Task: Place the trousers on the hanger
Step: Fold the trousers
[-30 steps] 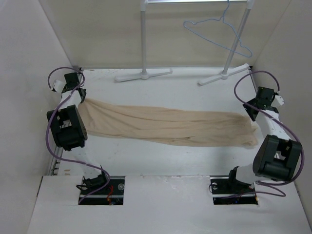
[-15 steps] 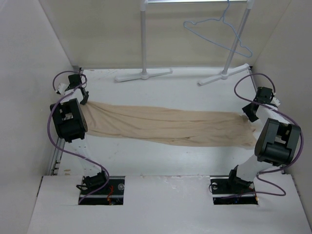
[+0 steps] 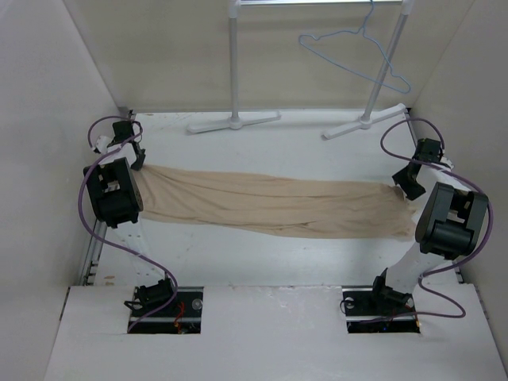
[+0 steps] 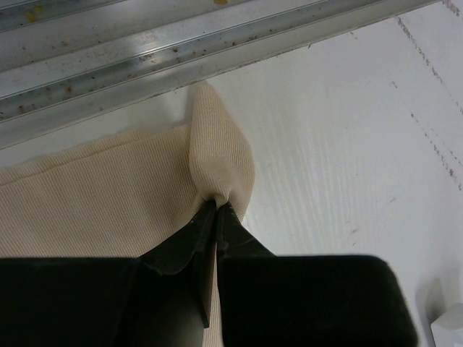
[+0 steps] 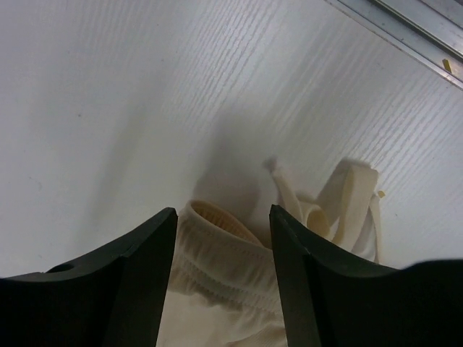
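The beige trousers (image 3: 270, 205) lie stretched flat across the table from left to right. My left gripper (image 3: 136, 164) is at their far left end, shut on a pinched corner of the fabric (image 4: 217, 163). My right gripper (image 3: 406, 184) is open at their right end, with the elastic waistband (image 5: 224, 242) between its jaws and the drawstring (image 5: 347, 206) beside it. The light-blue wire hanger (image 3: 353, 54) hangs on the white rack at the back right.
The white garment rack has two upright poles (image 3: 234, 59) and flat feet (image 3: 234, 121) at the back of the table. White walls close in both sides. A metal rail (image 4: 181, 50) runs along the left table edge.
Both arms have come down lower toward the table. The right gripper has moved a little further along the waistband end. The trousers lie as before.
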`<move>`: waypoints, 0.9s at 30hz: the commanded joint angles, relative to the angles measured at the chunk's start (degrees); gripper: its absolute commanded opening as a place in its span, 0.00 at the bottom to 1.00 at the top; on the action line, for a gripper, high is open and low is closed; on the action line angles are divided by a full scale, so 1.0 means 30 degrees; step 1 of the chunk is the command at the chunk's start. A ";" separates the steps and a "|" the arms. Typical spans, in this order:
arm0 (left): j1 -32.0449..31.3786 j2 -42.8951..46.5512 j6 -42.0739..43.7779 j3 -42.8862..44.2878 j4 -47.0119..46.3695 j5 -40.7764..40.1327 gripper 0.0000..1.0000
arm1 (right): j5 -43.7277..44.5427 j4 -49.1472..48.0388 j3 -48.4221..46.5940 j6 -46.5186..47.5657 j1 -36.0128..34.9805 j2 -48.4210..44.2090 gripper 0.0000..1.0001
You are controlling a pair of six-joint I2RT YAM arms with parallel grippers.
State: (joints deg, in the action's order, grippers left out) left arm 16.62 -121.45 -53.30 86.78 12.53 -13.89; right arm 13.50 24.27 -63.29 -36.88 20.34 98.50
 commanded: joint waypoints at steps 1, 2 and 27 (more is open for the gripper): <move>0.0041 -0.0240 -0.0046 0.0779 -0.0282 -0.0263 0.01 | 0.0016 0.0113 -0.0321 0.0458 -0.0055 -0.0460 0.59; 0.0041 -0.0298 -0.0046 0.0779 -0.0282 -0.0292 0.01 | -0.0364 0.0112 -0.0320 0.0459 -0.0055 -0.0373 0.56; 0.0305 -0.0709 0.0334 0.0955 -0.0545 -0.0350 0.01 | -0.0665 -0.1909 -0.0818 -0.2382 0.2257 -0.2334 0.00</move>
State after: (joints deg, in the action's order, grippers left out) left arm 16.69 -123.17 -53.01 88.66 11.29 -13.91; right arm 8.23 22.15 -63.29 -41.15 25.36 95.46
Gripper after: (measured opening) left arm 0.011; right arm 0.032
